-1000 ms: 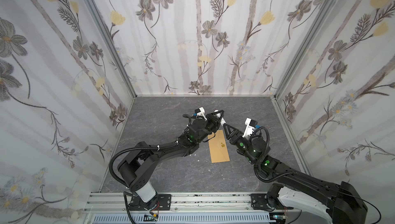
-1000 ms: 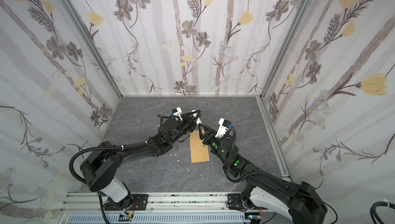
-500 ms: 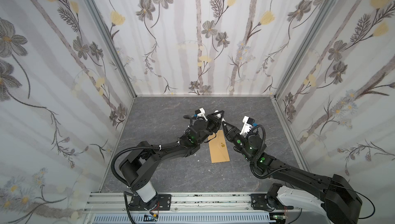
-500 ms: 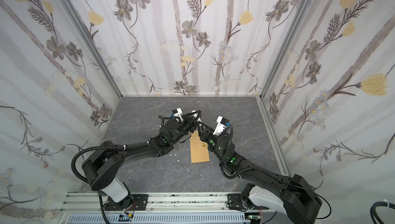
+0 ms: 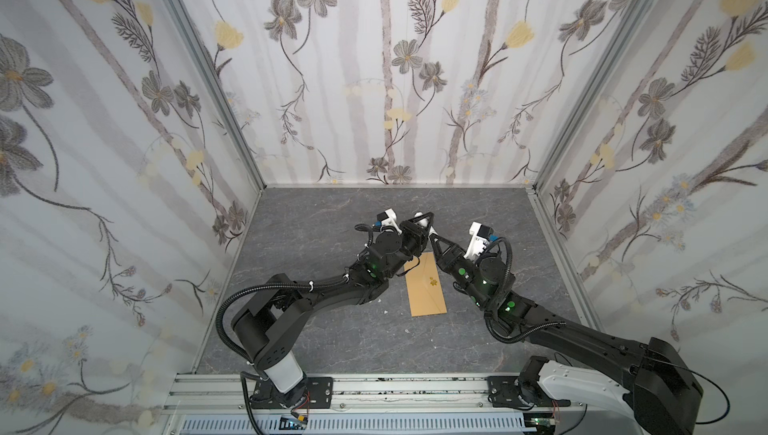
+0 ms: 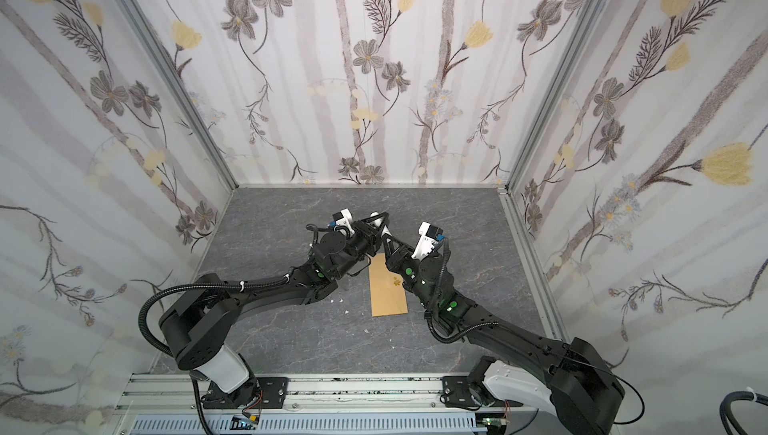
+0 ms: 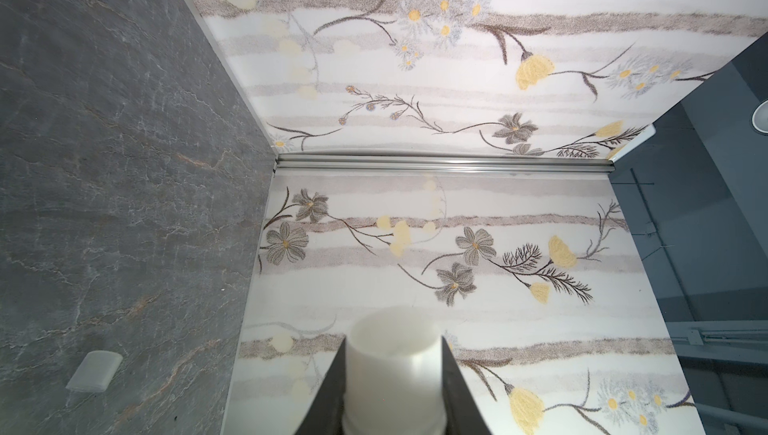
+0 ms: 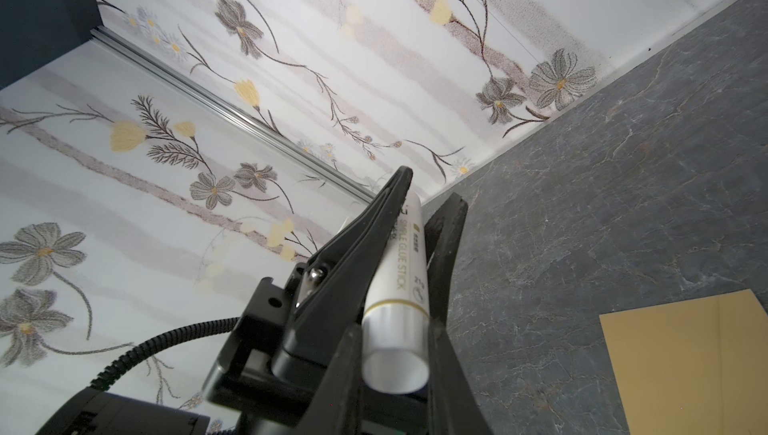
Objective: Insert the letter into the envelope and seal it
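At the middle of the grey surface (image 5: 332, 350) lies the envelope (image 5: 426, 287), kraft-brown, long and flat, with 1 small yellow flower sticker (image 5: 433, 283). 2 arms lean inward, meeting past its far end. There the left tool (image 7: 394, 343) clamps a white glue stick (image 8: 399, 279); the right tool (image 8: 395, 354) pinches the same tube's end, clear of the envelope.

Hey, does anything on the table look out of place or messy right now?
A few small white scraps lie scattered on the grey table beside the envelope, like litter. A pale rounded piece also lies loose on the table; I cannot tell what it is. The envelope lies flat, with no visible damage.
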You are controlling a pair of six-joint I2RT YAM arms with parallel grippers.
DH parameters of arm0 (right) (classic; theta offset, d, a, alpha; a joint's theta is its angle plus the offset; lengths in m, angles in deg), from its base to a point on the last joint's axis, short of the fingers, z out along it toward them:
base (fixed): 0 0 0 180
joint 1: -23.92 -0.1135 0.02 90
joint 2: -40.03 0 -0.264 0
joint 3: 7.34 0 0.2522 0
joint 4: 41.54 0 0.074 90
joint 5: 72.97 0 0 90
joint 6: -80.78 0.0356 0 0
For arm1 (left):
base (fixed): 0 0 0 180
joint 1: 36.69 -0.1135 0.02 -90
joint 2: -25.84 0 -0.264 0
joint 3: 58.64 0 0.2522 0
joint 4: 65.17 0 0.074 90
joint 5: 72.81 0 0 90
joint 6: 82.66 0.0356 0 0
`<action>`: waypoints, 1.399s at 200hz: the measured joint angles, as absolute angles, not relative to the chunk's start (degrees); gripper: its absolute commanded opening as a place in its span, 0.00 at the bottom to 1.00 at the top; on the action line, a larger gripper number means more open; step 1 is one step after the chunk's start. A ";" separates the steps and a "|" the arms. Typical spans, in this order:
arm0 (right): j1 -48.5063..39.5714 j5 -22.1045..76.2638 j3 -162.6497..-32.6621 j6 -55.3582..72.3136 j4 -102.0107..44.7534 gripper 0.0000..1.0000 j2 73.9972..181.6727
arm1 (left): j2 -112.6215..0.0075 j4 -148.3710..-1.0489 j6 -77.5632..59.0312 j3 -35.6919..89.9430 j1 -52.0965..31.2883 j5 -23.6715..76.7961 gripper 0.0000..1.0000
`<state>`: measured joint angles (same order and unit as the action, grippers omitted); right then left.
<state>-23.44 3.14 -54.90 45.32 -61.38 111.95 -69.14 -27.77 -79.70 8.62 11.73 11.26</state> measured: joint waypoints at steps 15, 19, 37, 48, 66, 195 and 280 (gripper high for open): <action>-23.68 2.46 -56.68 42.61 -57.73 0.12 111.80 | -69.14 -27.77 -79.92 8.64 11.69 11.26 0.00; -23.87 1.98 -57.20 41.85 -56.64 0.12 111.76 | -69.14 -27.80 -80.10 8.64 11.69 11.28 0.00; -25.25 -0.95 -59.78 37.30 -51.26 0.12 111.71 | -69.14 -27.99 -80.86 8.64 11.69 11.54 0.00; -26.28 -3.16 -61.07 34.31 -48.23 0.11 111.71 | -69.14 -28.28 -81.17 8.64 11.66 12.22 0.00; -28.01 -6.83 -63.17 28.69 -43.44 0.11 112.00 | -69.14 -28.93 -81.37 8.64 11.60 13.51 0.00; -40.20 -36.14 -72.96 -10.83 -27.02 0.11 122.47 | -69.14 -34.96 -82.02 8.93 10.86 20.92 0.00; -43.63 -51.22 -73.29 -19.53 -31.48 0.08 130.97 | -69.36 -38.11 -80.01 9.73 10.48 23.04 0.00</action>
<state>-43.63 -51.22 -73.29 -19.53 -31.48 130.97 -69.36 -38.11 -80.01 9.73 10.48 23.04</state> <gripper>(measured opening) 0.208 0.247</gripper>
